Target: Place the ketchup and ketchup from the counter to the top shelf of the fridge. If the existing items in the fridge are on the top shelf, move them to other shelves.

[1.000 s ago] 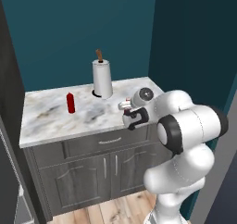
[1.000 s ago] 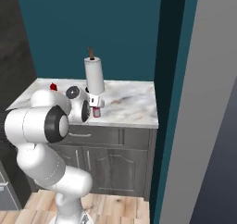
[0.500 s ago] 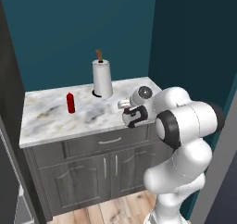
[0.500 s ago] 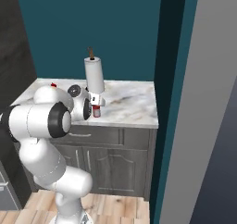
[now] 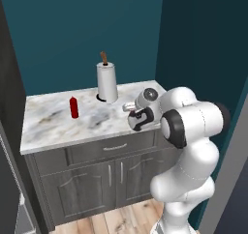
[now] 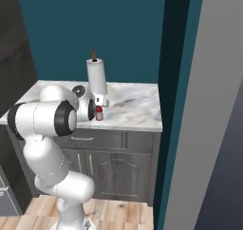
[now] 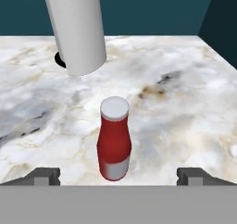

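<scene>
1. Standing upright on the counter (image 7: 185, 107), near its front edge, a ketchup bottle (image 7: 114, 142) shows in the hand view: glossy red body, narrower neck, flat white cap, a paler band low on its side. No writing can be read on it.
2. The gripper (image 7: 118, 176) sits wide, its two dark finger tips (image 7: 44, 176) well apart, with the bottle between them; whether either touches the bottle cannot be told.
3. In the right base view the same bottle (image 6: 98, 113) stands just at the gripper (image 6: 98, 109), in front of the paper-towel roll (image 6: 96, 76).
4. A second ketchup bottle (image 5: 73, 107) stands upright, well to the left of the roll (image 5: 107, 83) in the left base view, plain red with no label visible.
5. The roll is a smooth white cylinder on a dark round base, with a brown wooden post sticking out on top.
6. The counter is white-grey marbled stone with brownish and grey veins, smooth and flat.
7. Below it are dark grey cabinets (image 5: 97, 180) with panelled doors and slim silver handles.
8. Behind is a flat teal wall (image 5: 82, 30).
</scene>
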